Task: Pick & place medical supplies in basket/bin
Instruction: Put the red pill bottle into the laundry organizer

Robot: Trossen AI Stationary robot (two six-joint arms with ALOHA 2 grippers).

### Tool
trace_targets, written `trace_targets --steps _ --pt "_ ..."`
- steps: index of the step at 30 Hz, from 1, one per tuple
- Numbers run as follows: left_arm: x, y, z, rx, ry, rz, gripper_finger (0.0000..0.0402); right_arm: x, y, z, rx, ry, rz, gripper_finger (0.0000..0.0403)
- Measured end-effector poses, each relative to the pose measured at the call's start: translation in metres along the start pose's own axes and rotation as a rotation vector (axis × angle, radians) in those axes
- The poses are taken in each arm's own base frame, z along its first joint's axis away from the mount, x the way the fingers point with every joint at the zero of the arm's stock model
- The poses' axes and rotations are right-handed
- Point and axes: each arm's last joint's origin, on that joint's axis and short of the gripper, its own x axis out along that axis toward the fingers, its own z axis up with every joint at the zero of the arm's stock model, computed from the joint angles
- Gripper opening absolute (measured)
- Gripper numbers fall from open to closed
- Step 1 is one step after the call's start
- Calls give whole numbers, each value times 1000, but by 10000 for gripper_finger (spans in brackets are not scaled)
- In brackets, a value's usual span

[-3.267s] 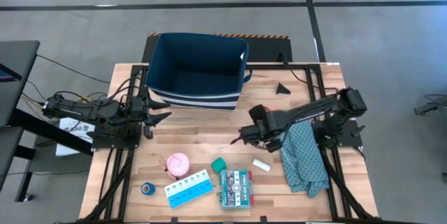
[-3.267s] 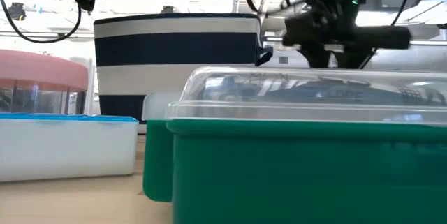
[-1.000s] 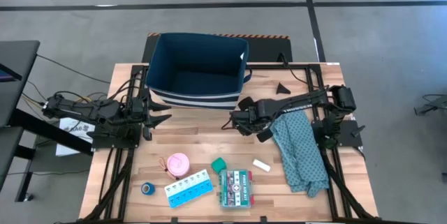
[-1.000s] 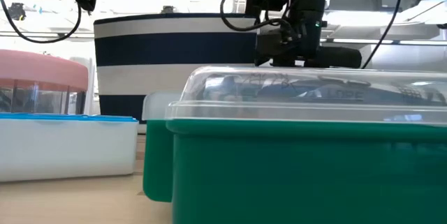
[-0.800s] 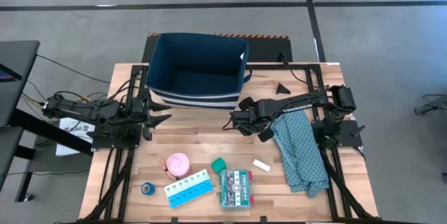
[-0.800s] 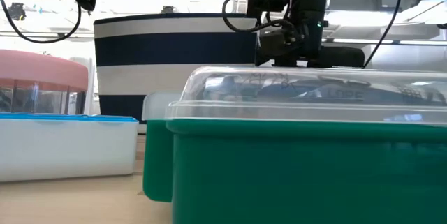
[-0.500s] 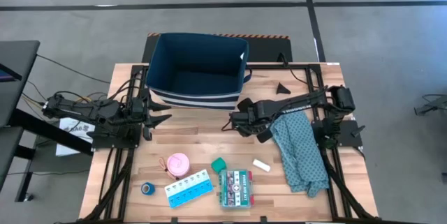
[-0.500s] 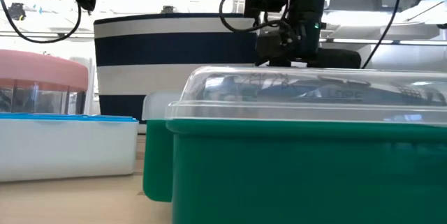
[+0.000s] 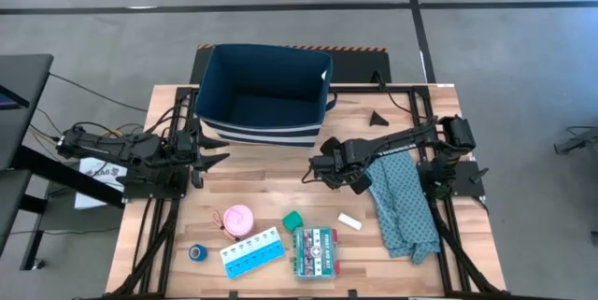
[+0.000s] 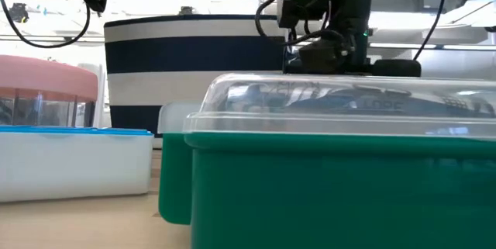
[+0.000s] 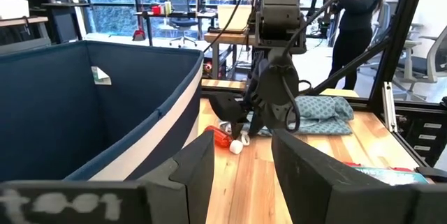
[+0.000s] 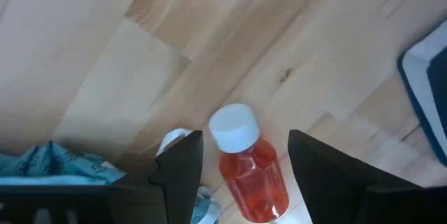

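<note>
A red bottle with a white cap (image 12: 249, 171) lies on its side on the wooden table near the bin's near right corner; it also shows in the left wrist view (image 11: 221, 138). My right gripper (image 12: 244, 140) is open just above it, one finger on either side, touching nothing; in the high view (image 9: 316, 171) it hides the bottle. My left gripper (image 9: 213, 158) is open and empty at the table's left. The navy bin (image 9: 266, 94) stands at the far edge. Pink roll (image 9: 237, 219), blue tape roll (image 9: 197, 252), pill organizer (image 9: 252, 251), green-red box (image 9: 316, 251), teal bit (image 9: 292, 219) and white bit (image 9: 348, 221) lie near the front.
A teal patterned cloth (image 9: 402, 202) lies under my right arm at the table's right. A small black wedge (image 9: 377, 118) sits at the far right. A person (image 11: 360, 15) stands in the room beyond the table. Bare wood lies between the bin and the front items.
My right gripper has come down a little toward the bottle, staying open over it. My left arm has kept still.
</note>
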Motion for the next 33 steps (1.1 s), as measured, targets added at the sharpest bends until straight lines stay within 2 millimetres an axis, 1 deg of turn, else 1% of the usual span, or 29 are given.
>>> trace_targets --steps 5,9,11,14,17,18,23,27,29,33 --pt "0 0 -3 5 28 1 135 2 -3 -2 66 -8 19 195" --pt "0 0 -4 2 40 2 135 9 -3 0 57 10 22 198" --pt "0 0 -4 1 38 2 135 13 -5 5 60 -3 10 205" --pt "0 0 -4 -1 35 3 135 24 -3 5 16 71 10 217" --pt "0 0 -4 -1 35 2 135 25 -4 2 5 162 -52 228" --pt "0 0 -4 0 35 3 135 25 -4 1 10 168 -63 229" --pt "0 0 -4 14 35 2 135 25 -3 5 20 100 -4 228" --pt "0 0 -4 17 34 2 135 26 -4 4 10 89 10 225" --pt "0 0 -4 17 34 2 135 27 -8 2 36 86 8 225" --pt "0 0 -3 17 34 2 135 30 -19 -4 210 67 -10 228"
